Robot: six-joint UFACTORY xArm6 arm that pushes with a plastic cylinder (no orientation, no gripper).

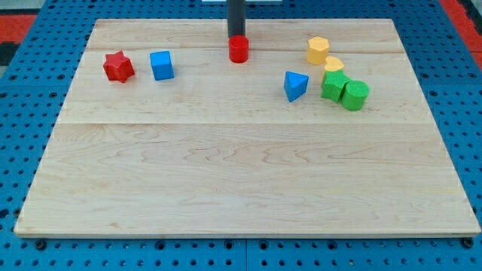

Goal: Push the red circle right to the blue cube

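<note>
Rod tip (237,36) touching red circle (239,50) from the view's top; no jaws on this rig.
Red circle sits well apart from blue cube (161,65), toward the view's right; push seems barely begun.

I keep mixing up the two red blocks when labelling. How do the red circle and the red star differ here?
Shape: the red circle is a round cylinder, the red star has points.
Place: the red circle sits near the view's top centre, right of the blue cube; the red star lies left of the cube.
Contact: my tip stands right at the circle's top edge, far from the star.
Both are red and lie on the wooden board.
</note>
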